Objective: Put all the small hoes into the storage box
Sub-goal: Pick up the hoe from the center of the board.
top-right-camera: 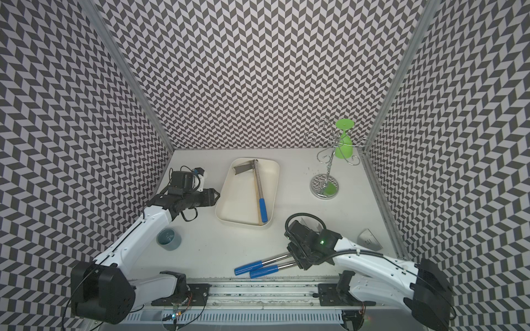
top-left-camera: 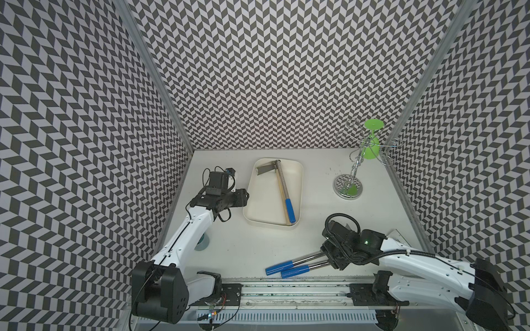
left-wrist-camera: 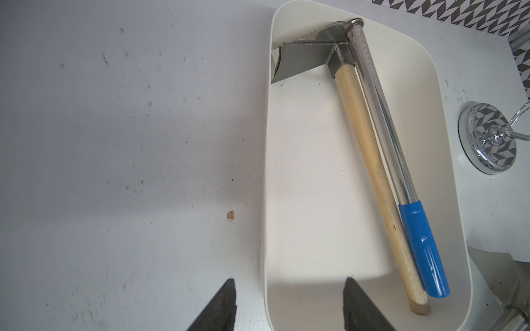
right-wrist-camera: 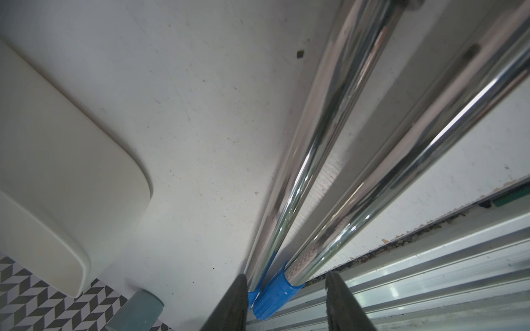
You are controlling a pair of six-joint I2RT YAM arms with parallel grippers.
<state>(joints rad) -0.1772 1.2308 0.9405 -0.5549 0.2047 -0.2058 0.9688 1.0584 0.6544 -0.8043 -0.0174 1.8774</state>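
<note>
Small hoe [top-left-camera: 295,271], likely nearer of pair: on table [top-left-camera: 229,243] at near edge, just beside second hoe [top-left-camera: 295,261], outside storage box [top-left-camera: 263,200]. My right pincer [right-wrist-camera: 286,274] over both shafts, cannot tell if gripping; may snag both, or slip. Left pincer [left-wrist-camera: 289,279] released by box.

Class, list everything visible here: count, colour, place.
storage box: one, cream-white, mid-table
wooden-handled hoe: one, pale wood, inside box
boxed blue-grip hoe: one, chrome, beside it in box
loose blue-grip hoes: two, chrome, front table
rack: one, chrome, back right
goblet: one, green, hanging on rack
cup: one, grey-blue, beside left arm
left gripper: one, black, open, at box rim
right gripper: one, black, open, above loose hoes
</note>
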